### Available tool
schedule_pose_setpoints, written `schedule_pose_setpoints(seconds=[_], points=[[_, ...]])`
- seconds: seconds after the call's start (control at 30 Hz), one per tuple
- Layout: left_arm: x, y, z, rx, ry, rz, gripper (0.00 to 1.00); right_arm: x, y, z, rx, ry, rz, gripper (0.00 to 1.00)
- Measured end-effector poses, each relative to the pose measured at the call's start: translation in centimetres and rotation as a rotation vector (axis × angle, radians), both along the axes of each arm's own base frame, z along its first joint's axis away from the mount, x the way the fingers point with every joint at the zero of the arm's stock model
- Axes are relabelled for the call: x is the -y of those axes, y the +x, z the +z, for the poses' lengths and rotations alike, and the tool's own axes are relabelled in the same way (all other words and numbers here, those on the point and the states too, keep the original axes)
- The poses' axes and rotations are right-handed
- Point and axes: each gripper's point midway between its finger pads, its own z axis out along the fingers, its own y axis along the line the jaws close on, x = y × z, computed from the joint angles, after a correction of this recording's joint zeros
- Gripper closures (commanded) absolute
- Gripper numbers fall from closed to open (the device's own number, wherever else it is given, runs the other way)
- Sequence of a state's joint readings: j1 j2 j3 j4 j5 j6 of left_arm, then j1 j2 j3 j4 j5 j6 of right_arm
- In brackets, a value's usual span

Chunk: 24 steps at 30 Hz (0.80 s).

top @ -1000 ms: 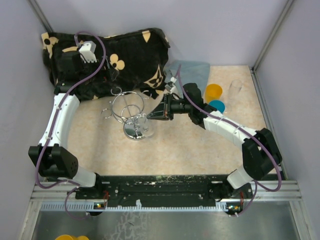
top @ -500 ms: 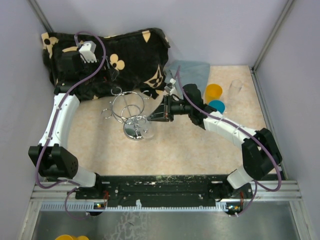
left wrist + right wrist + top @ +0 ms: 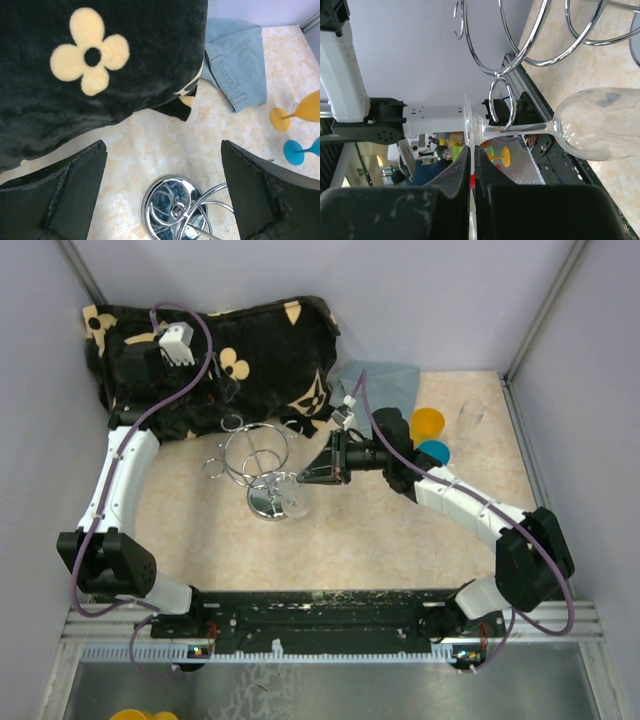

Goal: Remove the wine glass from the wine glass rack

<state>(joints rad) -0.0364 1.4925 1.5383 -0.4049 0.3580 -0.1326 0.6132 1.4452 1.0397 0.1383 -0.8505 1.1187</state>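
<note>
The wine glass rack (image 3: 258,455), a chrome wire stand with a round base, stands mid-table. The clear wine glass (image 3: 293,503) hangs on it upside down; in the right wrist view its stem (image 3: 522,130) passes through a wire loop (image 3: 501,107), with its bowl (image 3: 600,127) to the right. My right gripper (image 3: 303,478) is shut on the glass's foot (image 3: 468,117), edge-on between the fingers (image 3: 455,170). My left gripper (image 3: 214,390) is open and empty, above and behind the rack; the rack's base (image 3: 175,205) shows between its fingers (image 3: 80,175).
A black cushion with cream flowers (image 3: 250,345) lies at the back left. A blue denim cloth (image 3: 385,380) lies behind the right arm. An orange goblet (image 3: 427,424), a blue goblet (image 3: 435,451) and a clear glass (image 3: 470,415) stand at the right. Grey walls enclose three sides.
My right gripper has shifted slightly right and nearer, still shut on the glass's foot, and its forearm has swung. The left arm has not moved.
</note>
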Motion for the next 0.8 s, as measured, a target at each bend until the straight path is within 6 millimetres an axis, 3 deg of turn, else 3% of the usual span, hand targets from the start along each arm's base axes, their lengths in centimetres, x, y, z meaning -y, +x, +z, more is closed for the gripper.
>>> schedule_pose_setpoints(seconds=[0.17, 0.53, 0.67, 0.8], points=[[0.1, 0.0, -0.1, -0.004, -0.004, -0.007, 0.0, 0.2, -0.4, 0.6, 0.007, 0.007, 0.008, 1.0], [0.6, -0.1, -0.2, -0.011, -0.018, -0.033, 0.0, 1.0, -1.4, -0.5, -0.025, -0.028, 0.003, 1.0], [1.3, -0.4, 0.1, -0.012, -0.042, -0.071, 0.0, 1.9, -2.1, 0.2, -0.013, -0.03, -0.016, 1.0], [2.8, -0.7, 1.7, 0.0, -0.086, -0.134, 0.0, 2.9, -2.1, 1.3, 0.013, -0.018, -0.046, 1.0]])
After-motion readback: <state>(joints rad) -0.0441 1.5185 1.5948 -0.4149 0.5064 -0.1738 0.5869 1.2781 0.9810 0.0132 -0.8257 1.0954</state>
